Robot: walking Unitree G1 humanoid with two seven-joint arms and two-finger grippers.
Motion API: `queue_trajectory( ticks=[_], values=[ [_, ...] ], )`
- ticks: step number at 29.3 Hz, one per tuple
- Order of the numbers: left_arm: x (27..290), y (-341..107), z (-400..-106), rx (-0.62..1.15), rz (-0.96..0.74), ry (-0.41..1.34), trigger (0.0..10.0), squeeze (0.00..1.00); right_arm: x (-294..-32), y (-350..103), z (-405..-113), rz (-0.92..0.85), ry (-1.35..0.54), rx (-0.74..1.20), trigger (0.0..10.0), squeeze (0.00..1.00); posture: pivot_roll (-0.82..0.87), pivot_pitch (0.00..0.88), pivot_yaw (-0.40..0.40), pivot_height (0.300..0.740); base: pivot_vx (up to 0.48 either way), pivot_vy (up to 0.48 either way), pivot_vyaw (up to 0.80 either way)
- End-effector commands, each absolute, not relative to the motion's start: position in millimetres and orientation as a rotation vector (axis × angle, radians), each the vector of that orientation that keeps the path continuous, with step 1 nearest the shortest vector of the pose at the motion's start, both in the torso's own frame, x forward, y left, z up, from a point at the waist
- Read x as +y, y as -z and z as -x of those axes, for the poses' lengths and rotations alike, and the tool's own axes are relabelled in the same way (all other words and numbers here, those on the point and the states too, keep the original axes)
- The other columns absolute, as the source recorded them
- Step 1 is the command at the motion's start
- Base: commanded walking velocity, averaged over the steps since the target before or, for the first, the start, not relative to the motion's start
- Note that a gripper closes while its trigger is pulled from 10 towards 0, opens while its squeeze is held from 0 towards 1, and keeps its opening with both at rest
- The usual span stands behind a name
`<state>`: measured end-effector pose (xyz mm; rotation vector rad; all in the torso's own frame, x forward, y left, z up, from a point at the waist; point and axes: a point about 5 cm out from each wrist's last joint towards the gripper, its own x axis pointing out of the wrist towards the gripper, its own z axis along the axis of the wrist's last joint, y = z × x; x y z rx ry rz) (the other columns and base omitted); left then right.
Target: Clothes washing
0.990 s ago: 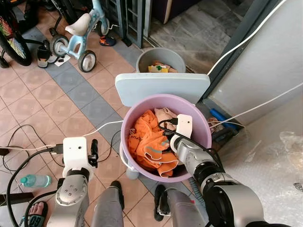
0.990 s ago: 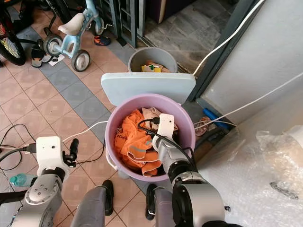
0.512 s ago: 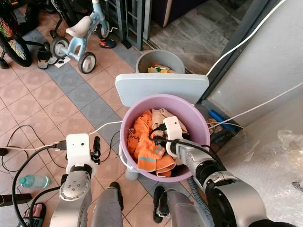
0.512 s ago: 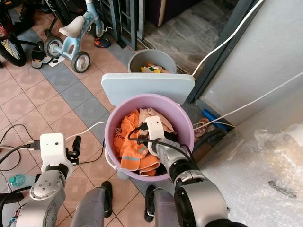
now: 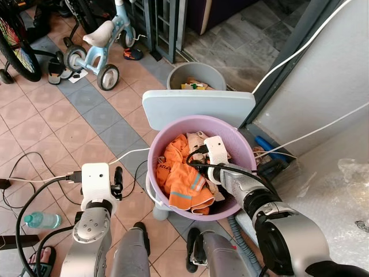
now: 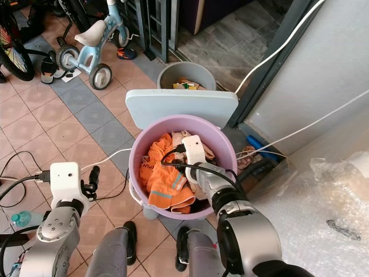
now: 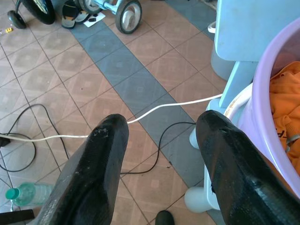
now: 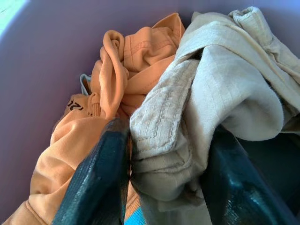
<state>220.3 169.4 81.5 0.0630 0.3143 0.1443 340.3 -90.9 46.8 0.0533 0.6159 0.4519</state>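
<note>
A beige garment (image 8: 220,98), soft, light and limp, is straddled by the parted right gripper (image 8: 164,187) inside the purple tub (image 5: 173,130); a bunched fold is judged the best hold. The left gripper (image 7: 161,154) hangs spread, empty

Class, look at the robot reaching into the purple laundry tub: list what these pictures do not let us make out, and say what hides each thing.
- Bottom of the purple tub: covered by the orange garment and the beige garment, eye views.
- Right gripper: fingers flank the beige garment; whether they pinch it is unclear.
- Grey bin contents: partly hidden behind the pale blue board.
- Bicycle wheel: cut off by the frame edge.
</note>
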Motion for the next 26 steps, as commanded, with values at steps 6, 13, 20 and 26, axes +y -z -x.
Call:
queue_trajectory(
  ticks=[6,13,20,26],
  values=[
    [170.5,-77.8,-217.3,0.335,-0.079,-0.139,10.0,0.00,-87.1,-38.1,-334.4,-0.062,-0.419,0.656,1.3,0.00,0.19,0.201,-0.064,0.740,0.000,0.000,0.00],
    [169.2,-76.5,-219.2,0.338,-0.080,-0.143,10.0,0.00,-82.6,-26.2,-324.4,0.081,-0.447,0.668,0.0,0.00,0.18,0.204,-0.067,0.740,0.000,0.000,0.00],
    [167.4,-76.7,-224.5,0.328,-0.074,-0.138,10.0,0.00,-84.8,-24.9,-323.8,0.135,-0.436,0.648,0.0,0.00,0.17,0.188,-0.064,0.740,0.000,0.000,0.00],
    [159.7,-81.7,-236.5,0.279,-0.037,-0.116,10.0,0.00,-90.9,-43.1,-337.0,0.077,-0.381,0.492,0.0,0.00,0.14,0.152,-0.065,0.740,0.000,0.000,0.00]
  ],
)
